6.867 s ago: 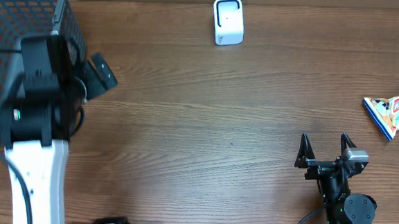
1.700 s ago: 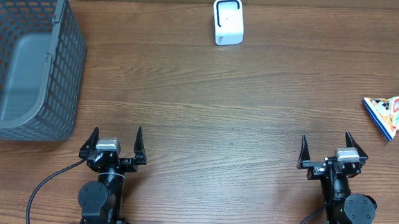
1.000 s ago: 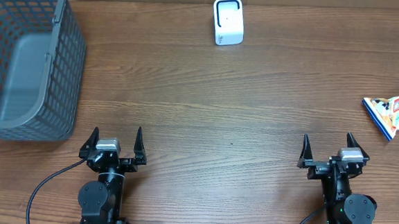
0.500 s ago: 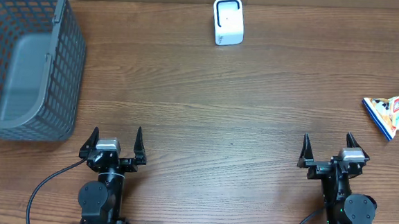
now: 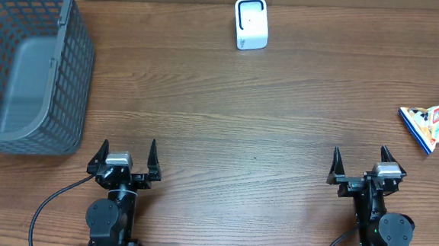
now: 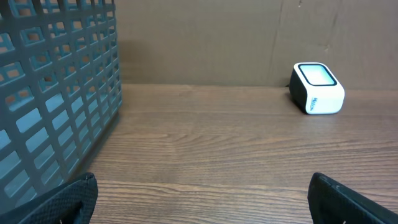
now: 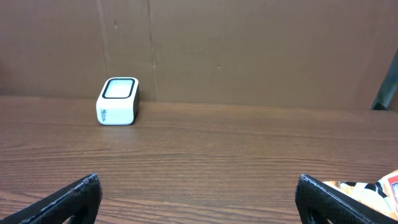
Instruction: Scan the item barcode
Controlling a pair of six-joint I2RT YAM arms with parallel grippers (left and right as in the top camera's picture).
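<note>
The left gripper [image 5: 129, 145] and right gripper [image 5: 360, 152] sit at the near edge of the wooden surface [image 5: 227, 116], both spread wide and holding nothing. The snack packet [image 5: 436, 121] lies flat at the far right, apart from the right gripper. The white scanner [image 5: 251, 23] stands at the back, and a grey basket [image 5: 78, 68] stands at the left.

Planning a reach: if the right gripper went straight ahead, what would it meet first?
Likely nothing on the table: the right gripper points between the scanner and the snack bag, toward the brown backdrop.
</note>
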